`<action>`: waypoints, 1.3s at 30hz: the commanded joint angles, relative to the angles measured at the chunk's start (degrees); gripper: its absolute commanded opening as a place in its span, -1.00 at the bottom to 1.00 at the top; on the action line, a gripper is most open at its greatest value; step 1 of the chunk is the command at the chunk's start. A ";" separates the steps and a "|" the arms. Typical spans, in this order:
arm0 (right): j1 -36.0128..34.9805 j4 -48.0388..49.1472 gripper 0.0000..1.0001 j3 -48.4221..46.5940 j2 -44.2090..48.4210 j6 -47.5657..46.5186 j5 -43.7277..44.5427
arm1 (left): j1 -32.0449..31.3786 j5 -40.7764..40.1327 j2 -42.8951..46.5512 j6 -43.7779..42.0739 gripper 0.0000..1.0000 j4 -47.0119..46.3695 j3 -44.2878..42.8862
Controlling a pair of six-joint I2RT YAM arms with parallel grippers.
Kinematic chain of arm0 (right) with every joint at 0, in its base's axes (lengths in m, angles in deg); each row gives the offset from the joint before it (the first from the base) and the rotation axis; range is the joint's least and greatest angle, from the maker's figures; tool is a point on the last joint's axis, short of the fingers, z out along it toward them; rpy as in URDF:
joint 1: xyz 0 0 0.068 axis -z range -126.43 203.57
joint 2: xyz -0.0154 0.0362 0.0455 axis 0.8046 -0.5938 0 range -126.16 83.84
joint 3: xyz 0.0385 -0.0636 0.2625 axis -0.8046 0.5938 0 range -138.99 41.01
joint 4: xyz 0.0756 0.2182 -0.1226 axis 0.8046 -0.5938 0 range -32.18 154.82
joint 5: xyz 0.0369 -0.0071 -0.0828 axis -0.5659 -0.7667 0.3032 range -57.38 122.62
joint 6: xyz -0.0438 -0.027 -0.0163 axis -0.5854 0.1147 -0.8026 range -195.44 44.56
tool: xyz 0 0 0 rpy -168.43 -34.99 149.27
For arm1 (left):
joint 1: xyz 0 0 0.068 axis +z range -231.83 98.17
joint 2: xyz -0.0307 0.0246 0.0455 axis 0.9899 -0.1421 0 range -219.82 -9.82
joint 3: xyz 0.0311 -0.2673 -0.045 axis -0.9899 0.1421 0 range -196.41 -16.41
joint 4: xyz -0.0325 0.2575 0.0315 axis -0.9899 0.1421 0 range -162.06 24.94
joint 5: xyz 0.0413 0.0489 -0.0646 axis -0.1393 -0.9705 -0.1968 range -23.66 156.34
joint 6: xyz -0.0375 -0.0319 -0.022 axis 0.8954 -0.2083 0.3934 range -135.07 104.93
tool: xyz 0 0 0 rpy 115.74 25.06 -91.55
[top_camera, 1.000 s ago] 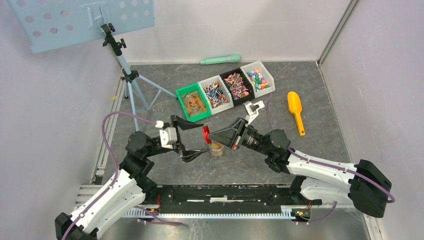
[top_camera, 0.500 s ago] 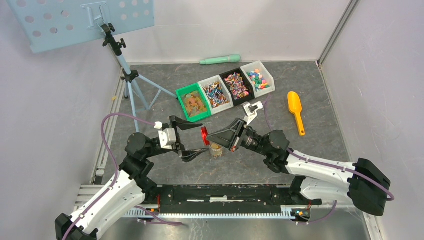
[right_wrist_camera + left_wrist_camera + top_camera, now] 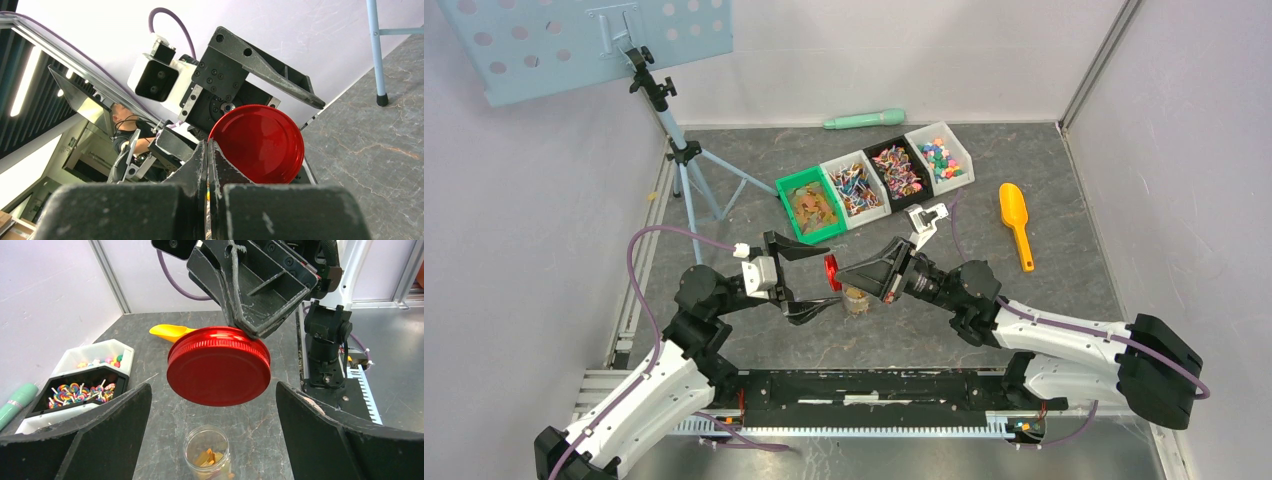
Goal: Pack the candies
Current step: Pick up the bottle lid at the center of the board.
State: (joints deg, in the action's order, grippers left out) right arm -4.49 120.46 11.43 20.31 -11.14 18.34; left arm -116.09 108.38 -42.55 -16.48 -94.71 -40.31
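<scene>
Evidently we are at the capping step. The right gripper (image 3: 208,150) is clenched on the rim of the red lid (image 3: 218,365), holding it well above the jar (image 3: 206,452) and tilted, its far edge higher than the near one. The left gripper (image 3: 212,386) is released, its fingers spread wide on either side of the lid and touching neither jar nor lid, as far as we can tell.

Some golden-brown candies (image 3: 207,458) lie in the bottom of the jar. Many more, of mixed colours, fill the row of bins (image 3: 874,178) beyond the jar. The yellow scoop (image 3: 1016,222) lies well apart from the jar, off to its right.

We judge the filling done for this jar, with only the closing left. The next move calls for the left gripper to take the lid from the right one. The left gripper would likely need to close on the lid first, so that it does not fall when the right one lets go.

We can read no brand, label or writing on lid, jar or bins.
</scene>
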 commanded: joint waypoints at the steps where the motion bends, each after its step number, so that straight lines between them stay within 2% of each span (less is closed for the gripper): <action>1: -0.70 2.02 -1.00 -2.04 -0.59 0.51 0.13 | -0.24 -0.77 0.19 0.30 1.00 -2.19 -0.62; 5: -0.98 2.02 -1.00 -2.08 -0.72 0.57 0.14 | -0.24 -1.49 0.56 2.85 1.00 -4.93 0.40; 7: -1.08 1.93 -1.00 -1.93 -0.67 0.57 0.18 | -0.26 -1.43 0.69 2.65 0.93 -5.20 0.70; 15: -1.09 1.99 -1.00 -0.59 0.15 0.53 1.32 | -0.20 4.20 -1.95 1.69 0.47 -2.12 -1.76; 22: -1.05 0.09 -1.00 -0.34 0.99 -0.46 2.55 | -0.20 -0.31 -0.06 1.77 0.48 3.16 -2.79; 28: -1.06 -0.26 -1.00 -0.17 0.51 -0.42 2.93 | -0.23 -2.47 3.84 1.58 0.38 3.59 -1.42; 39: -0.88 -0.22 -1.00 -0.22 0.25 -0.24 2.88 | -0.20 0.45 2.71 -0.55 0.20 6.26 -3.20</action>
State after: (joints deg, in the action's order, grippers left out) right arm -5.32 119.56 11.45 20.36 -10.79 20.48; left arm -116.09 107.33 -39.62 -15.13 -88.42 -40.94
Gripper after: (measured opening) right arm 0.004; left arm 0.654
